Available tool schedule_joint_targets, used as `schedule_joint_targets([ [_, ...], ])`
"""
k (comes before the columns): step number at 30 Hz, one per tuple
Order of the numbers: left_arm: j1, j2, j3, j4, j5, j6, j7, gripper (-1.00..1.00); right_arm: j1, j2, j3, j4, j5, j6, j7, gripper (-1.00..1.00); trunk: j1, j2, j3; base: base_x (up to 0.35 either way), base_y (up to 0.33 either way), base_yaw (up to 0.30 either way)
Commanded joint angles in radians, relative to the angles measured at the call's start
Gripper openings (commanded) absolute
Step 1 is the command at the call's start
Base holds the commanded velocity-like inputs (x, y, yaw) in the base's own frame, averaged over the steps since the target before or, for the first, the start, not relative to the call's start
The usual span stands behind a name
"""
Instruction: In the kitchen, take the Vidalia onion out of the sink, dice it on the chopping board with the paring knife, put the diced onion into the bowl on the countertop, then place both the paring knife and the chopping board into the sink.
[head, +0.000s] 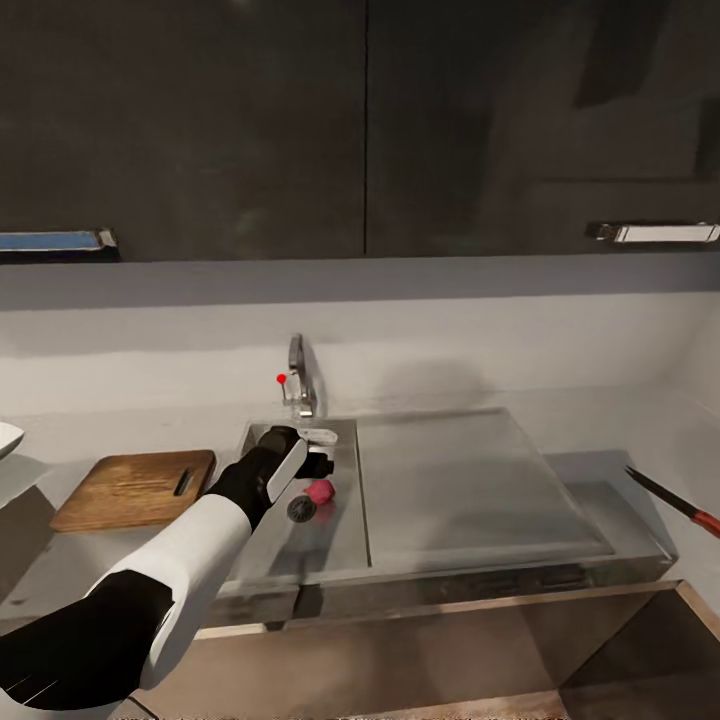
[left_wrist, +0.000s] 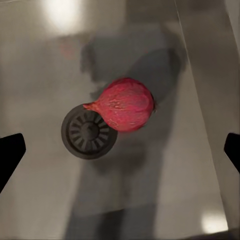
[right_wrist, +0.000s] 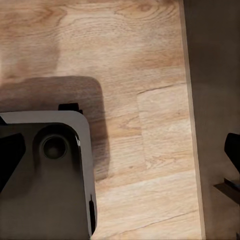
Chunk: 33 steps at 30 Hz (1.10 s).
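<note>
left claw (left_wrist: 120, 150) spread above sink (head: 345, 540) | onion (left_wrist: 125, 104) lies between its fingers, touching drain (left_wrist: 87, 131) | likely light, firm, round, may roll | pinch its widest part, not tip

Onion (left_wrist: 125, 104): pink-red round bulb lying on its side, pointed tip toward the drain.
Drain (left_wrist: 87, 132): round dark grate; the onion's tip and lower edge overlap its rim.
Sink (left_wrist: 45, 200): grey steel floor, bright glare spots, a broad dark shadow across the middle.
Left gripper (left_wrist: 122, 150): dark fingertips (left_wrist: 10, 152) at both picture edges, spread wide, above the sink floor, onion between them.
</note>
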Motion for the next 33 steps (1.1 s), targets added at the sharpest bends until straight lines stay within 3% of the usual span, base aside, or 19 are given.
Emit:
schedule_joint_targets([
  [1,-0.001,0.001,-0.005,0.000,0.011,0.003,0.009,1.00,-0.001,0.000,-0.006,0.002,0.011,-0.004,-0.005,1.00,0.001,-0.002,-0.004,0.000,0.000,0.000],
  [15,-0.001,0.001,-0.006,0.011,0.011,0.002,0.009,1.00,-0.001,0.000,-0.006,0.002,0.011,-0.002,-0.004,1.00,0.001,-0.002,-0.026,0.124,-0.019,0.000],
  [27,-0.001,0.001,-0.006,0.026,0.011,0.001,0.009,1.00,-0.001,-0.001,-0.006,0.002,0.011,-0.002,-0.003,1.00,0.001,-0.002,-0.045,0.017,-0.002,0.000],
  [33,-0.001,0.001,-0.006,0.052,0.011,-0.053,0.009,1.00,-0.001,0.000,-0.006,0.002,0.011,-0.002,-0.003,1.00,0.001,-0.002,-0.055,0.084,0.000,0.000],
])
